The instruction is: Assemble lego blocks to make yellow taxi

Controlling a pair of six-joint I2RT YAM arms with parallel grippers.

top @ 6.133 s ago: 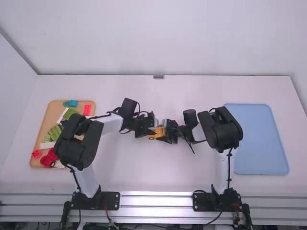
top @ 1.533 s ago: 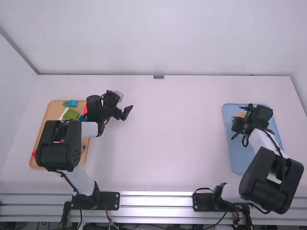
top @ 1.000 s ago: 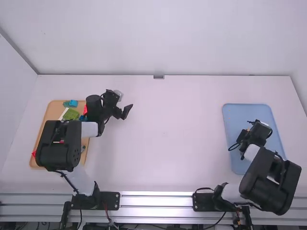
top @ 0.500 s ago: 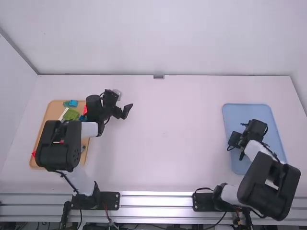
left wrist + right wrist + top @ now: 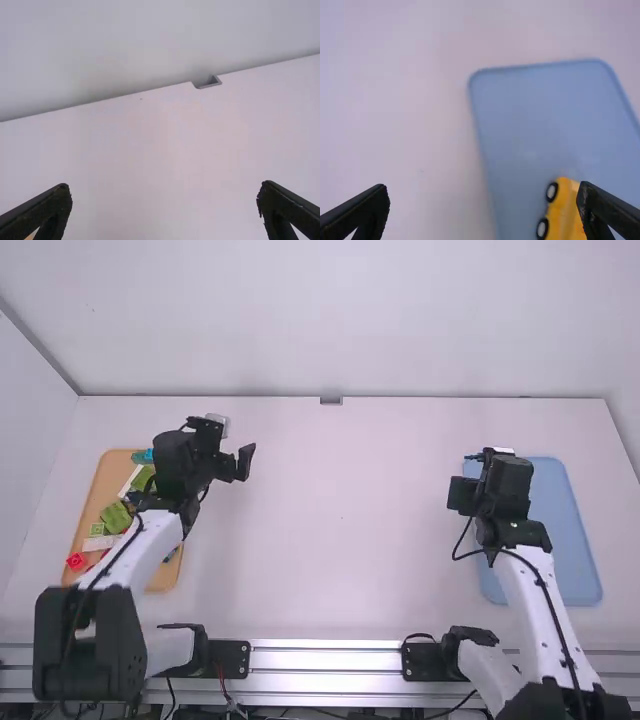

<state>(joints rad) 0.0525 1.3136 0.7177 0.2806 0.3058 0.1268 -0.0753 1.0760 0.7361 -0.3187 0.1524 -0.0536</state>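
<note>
Hanging above the left part of the blue tray [image 5: 575,530], the right end effector [image 5: 484,478] is released, its fingers spread wide apart. In the right wrist view, a yellow taxi [image 5: 563,209] lies on the blue tray, partly hidden behind one finger. The taxi's long axis runs roughly along the tray's long side, slightly angled to it, and two black wheels [image 5: 551,192] with pale hubs line the flank facing the middle of the white surface [image 5: 350,540]; which end is the front cannot be told. Across the surface, the left end effector [image 5: 226,452] is also released, fingers wide apart, just beside the far right corner of a wooden tray [image 5: 163,578]. On that tray, partly covered by the arm, lie a red block [image 5: 76,561], a green piece [image 5: 115,517], a light green block [image 5: 97,529], a white piece [image 5: 100,543] and, near the far edge, a teal block [image 5: 148,456].
</note>
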